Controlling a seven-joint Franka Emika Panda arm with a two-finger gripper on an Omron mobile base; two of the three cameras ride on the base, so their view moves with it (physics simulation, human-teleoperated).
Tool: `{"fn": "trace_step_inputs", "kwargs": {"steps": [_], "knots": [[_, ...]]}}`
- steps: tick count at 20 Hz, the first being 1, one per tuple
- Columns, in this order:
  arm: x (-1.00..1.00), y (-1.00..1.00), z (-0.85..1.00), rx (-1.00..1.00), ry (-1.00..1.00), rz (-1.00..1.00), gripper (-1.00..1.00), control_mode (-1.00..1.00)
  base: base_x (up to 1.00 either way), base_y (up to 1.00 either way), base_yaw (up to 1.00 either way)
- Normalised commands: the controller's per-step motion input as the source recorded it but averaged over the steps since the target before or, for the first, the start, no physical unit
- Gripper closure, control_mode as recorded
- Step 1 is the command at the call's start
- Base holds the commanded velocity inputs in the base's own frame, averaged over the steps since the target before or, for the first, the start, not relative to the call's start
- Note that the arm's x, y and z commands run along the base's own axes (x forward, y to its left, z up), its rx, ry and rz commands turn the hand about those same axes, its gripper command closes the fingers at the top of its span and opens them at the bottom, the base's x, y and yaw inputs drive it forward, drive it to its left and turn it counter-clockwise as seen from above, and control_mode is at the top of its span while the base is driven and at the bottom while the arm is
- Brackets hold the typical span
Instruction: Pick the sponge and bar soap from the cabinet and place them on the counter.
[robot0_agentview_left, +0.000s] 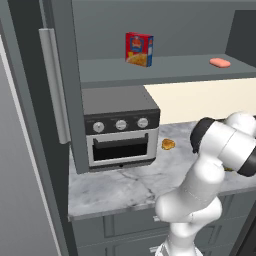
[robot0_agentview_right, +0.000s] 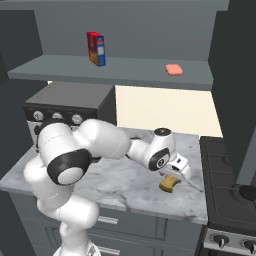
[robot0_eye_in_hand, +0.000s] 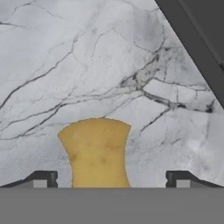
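The tan-yellow sponge (robot0_eye_in_hand: 97, 151) lies flat on the marble counter (robot0_eye_in_hand: 87, 65), near the counter's right end (robot0_agentview_right: 120, 180). My gripper (robot0_eye_in_hand: 111, 178) hangs low over it and is open, with one fingertip well clear of the sponge on each side. From the right base view the gripper (robot0_agentview_right: 176, 172) sits just above the sponge (robot0_agentview_right: 169, 184). The salmon-pink bar soap (robot0_agentview_left: 220, 62) rests on the cabinet's grey shelf (robot0_agentview_left: 165, 70), toward its right end (robot0_agentview_right: 173, 69).
A red and yellow box (robot0_agentview_left: 139, 49) stands on the shelf left of the soap. A silver toaster oven (robot0_agentview_left: 120, 130) sits on the counter's left, with a glossy orange lump (robot0_agentview_left: 168, 144) beside it. A dark stove (robot0_agentview_right: 230, 200) borders the counter's right edge. An open cabinet door (robot0_agentview_left: 52, 85) hangs at left.
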Motion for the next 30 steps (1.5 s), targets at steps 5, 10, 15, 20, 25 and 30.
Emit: {"fn": "trace_step_inputs", "kwargs": {"steps": [5, 10, 15, 20, 25, 30], "knots": [[-0.22, 0.13, 0.32, -0.04, -0.11, 0.00, -1.00, -1.00, 0.00, 0.00, 0.00], [-0.09, 0.22, 0.42, -0.05, -0.11, 0.01, -1.00, -1.00, 0.00, 0.00, 0.00], [-0.17, 0.17, 0.58, -0.07, -0.14, 0.00, -1.00, -1.00, 0.00, 0.00, 0.00], [-0.28, 0.20, 0.50, -0.06, -0.10, 0.00, -1.00, -1.00, 0.00, 0.00, 0.00], [-0.35, 0.19, 0.41, -0.05, -0.06, 0.02, -1.00, -1.00, 0.00, 0.00, 0.00], [-0.33, 0.13, 0.40, -0.03, -0.03, 0.03, -1.00, -1.00, 0.00, 0.00, 0.00]]}}
